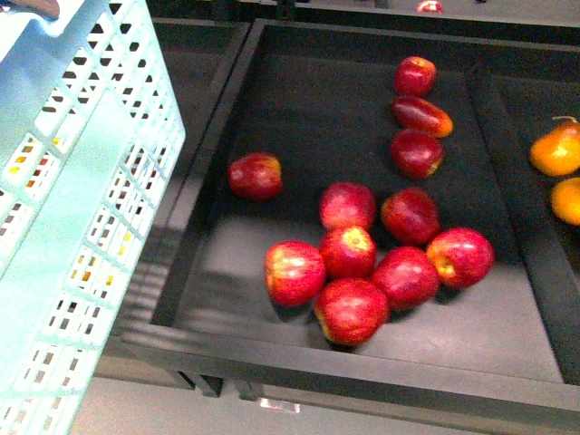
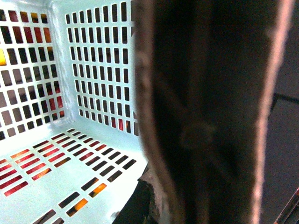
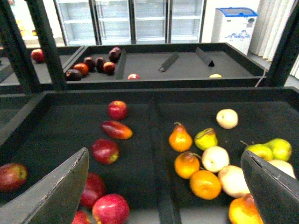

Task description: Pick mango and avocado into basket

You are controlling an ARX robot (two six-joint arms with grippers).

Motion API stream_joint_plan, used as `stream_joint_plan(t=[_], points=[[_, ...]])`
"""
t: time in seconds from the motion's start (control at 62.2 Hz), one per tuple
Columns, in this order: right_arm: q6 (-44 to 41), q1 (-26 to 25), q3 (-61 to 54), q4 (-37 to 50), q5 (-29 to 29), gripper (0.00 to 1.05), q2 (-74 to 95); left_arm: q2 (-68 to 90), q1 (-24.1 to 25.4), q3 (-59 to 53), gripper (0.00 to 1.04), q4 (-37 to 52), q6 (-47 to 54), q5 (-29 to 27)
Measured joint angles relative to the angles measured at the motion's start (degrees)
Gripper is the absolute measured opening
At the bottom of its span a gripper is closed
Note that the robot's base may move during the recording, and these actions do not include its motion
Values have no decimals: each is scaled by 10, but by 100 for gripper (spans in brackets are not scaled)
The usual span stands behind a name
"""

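The light teal basket (image 1: 82, 227) fills the left of the front view, held up and tilted, its brown handle (image 1: 32, 7) at the top left corner. In the left wrist view the handle (image 2: 205, 116) crosses close to the camera, with my left gripper (image 2: 154, 200) shut on it; the basket floor (image 2: 60, 177) behind is bare. My right gripper (image 3: 161, 196) is open with nothing between its fingers (image 3: 51, 191). It hangs above the divider between the apple tray and the tray of orange and pale fruits. The mango lies among the apples.
Several red apples (image 1: 349, 272) lie in a black tray (image 1: 208, 154), with one elongated red-orange fruit (image 1: 421, 115) among them. Orange fruits (image 1: 555, 149) lie in the tray to the right, with pears and pale round fruits (image 3: 215, 158). Further trays (image 3: 187, 60) and coolers stand behind.
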Motion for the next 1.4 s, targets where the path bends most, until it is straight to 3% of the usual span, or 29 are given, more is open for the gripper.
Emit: stream_joint_plan(t=[1.398], points=[[0, 0, 0, 0, 1, 96, 0, -1, 0, 0, 4, 0, 1, 0]])
